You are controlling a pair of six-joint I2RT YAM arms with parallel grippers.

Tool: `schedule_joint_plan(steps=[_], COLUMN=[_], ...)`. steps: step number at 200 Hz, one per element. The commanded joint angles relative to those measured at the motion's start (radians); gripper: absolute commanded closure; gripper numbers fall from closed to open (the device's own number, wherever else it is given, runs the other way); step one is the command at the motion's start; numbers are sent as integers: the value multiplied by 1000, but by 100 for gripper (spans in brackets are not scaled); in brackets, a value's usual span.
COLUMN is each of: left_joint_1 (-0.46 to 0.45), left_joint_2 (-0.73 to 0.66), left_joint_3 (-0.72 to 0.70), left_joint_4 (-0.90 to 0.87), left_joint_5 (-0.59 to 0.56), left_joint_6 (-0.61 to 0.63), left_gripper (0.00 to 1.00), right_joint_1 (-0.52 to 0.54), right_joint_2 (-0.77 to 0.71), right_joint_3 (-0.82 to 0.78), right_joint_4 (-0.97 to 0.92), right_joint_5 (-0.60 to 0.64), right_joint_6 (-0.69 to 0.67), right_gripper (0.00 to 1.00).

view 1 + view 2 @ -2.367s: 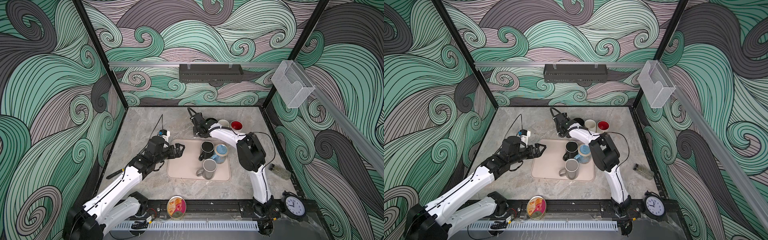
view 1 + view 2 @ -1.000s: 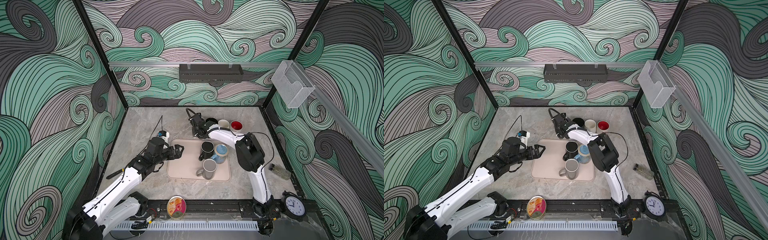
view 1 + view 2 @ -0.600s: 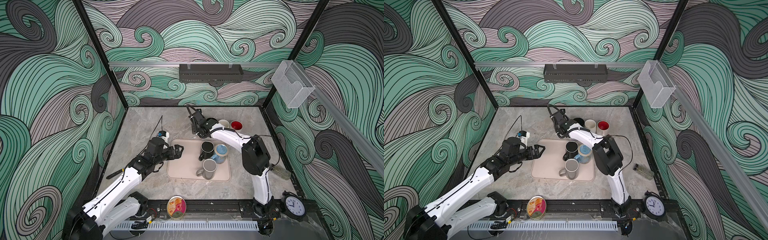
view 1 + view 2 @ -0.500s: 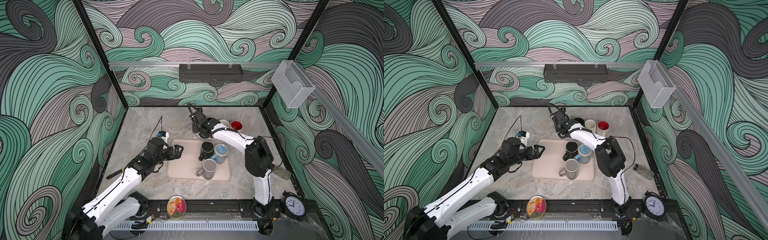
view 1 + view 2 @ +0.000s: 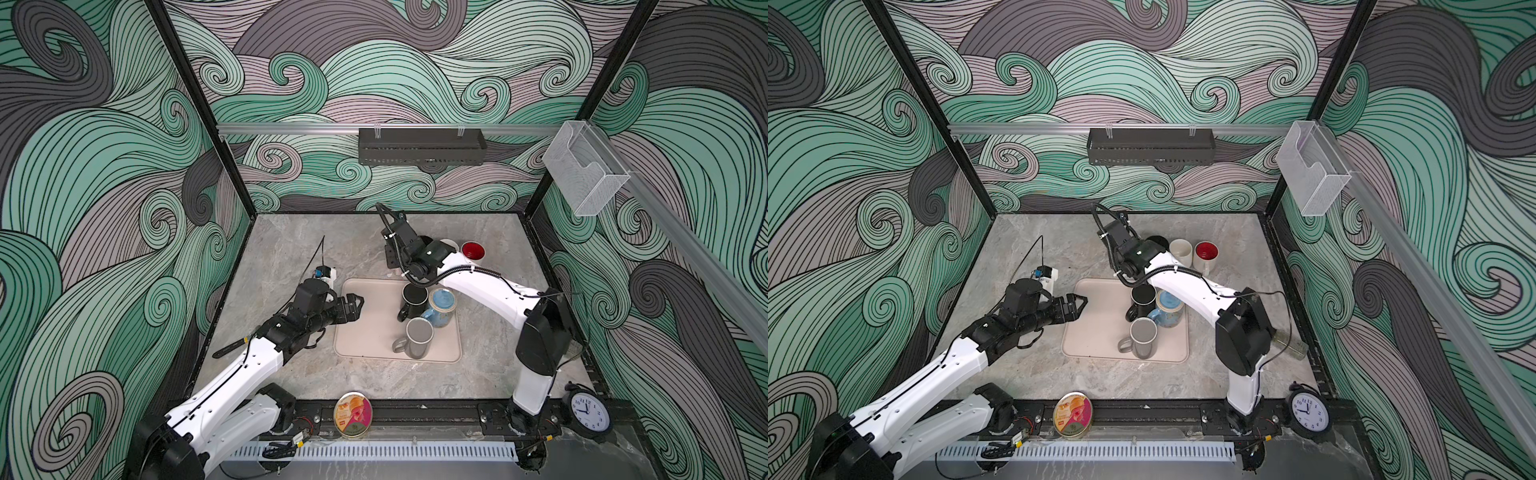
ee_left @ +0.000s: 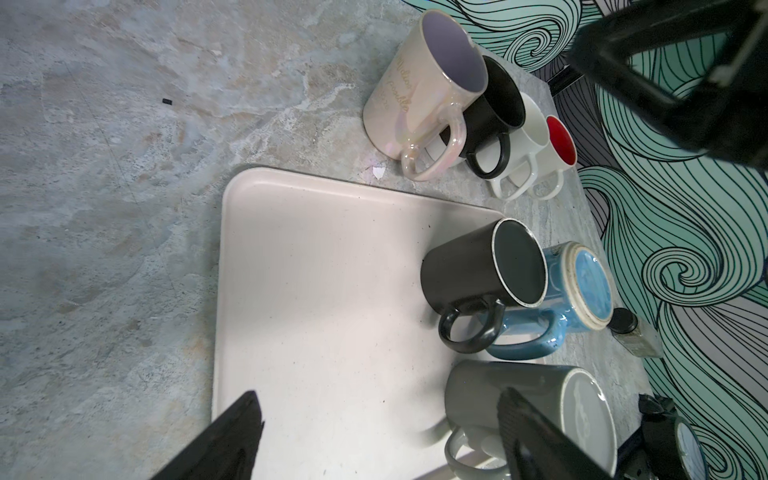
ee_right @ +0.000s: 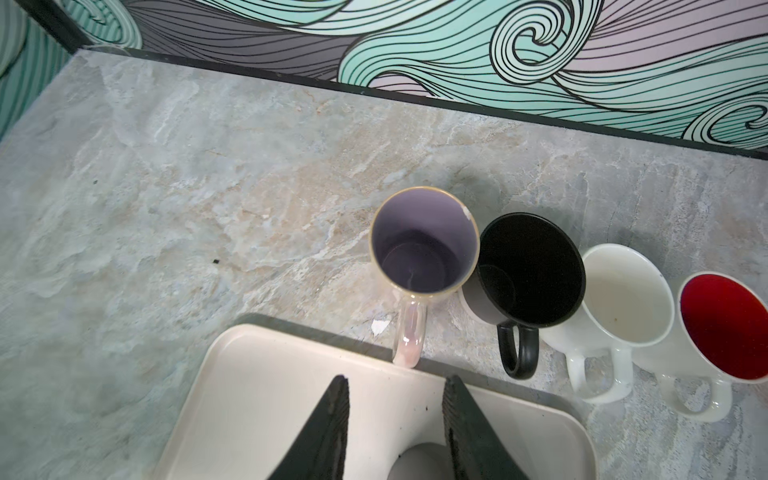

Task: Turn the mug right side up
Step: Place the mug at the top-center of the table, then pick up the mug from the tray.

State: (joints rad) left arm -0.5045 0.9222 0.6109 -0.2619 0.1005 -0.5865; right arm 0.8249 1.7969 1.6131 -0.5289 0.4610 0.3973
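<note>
- In a top view, our left tool [image 5: 356, 308] is spread wide, empty, over the tray's [image 5: 368, 338] edge.
- Left wrist: we see the grey mug [image 6: 519, 399], black mug [image 6: 469, 266] and blue mug [image 6: 582, 286] upside down on it.
- Right wrist: right tool [image 7: 397, 380] parted, empty; pearly pink mug [image 7: 424, 245] upright beside the tray.

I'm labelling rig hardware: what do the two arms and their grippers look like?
The left arm and right arm have white links, black joints and black cables. The left gripper and right gripper are black, with tapered wedge-shaped jaws.
</note>
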Motion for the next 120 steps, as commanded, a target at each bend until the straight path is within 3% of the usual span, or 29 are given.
schedule_joint_plan(steps=[1, 79, 99, 120], left_joint_1=[6, -61, -132, -253], left_joint_2=[17, -71, -102, -97], left_joint_3=[13, -8, -21, -5], left_joint_4=[-24, -58, -24, -13], left_joint_5=[25, 48, 47, -40], left_joint_6=[30, 60, 124, 189], left_gripper=[13, 26, 29, 30], right_joint_1=[35, 143, 145, 145], right_joint_2=[-108, -379, -444, -502], right_joint_3=[-57, -285, -361, -414], right_joint_4=[-18, -64, -28, -10], right_joint_5=[15, -21, -62, -60], right_joint_6=[-18, 42, 59, 63], right_gripper=[60, 60, 60, 60])
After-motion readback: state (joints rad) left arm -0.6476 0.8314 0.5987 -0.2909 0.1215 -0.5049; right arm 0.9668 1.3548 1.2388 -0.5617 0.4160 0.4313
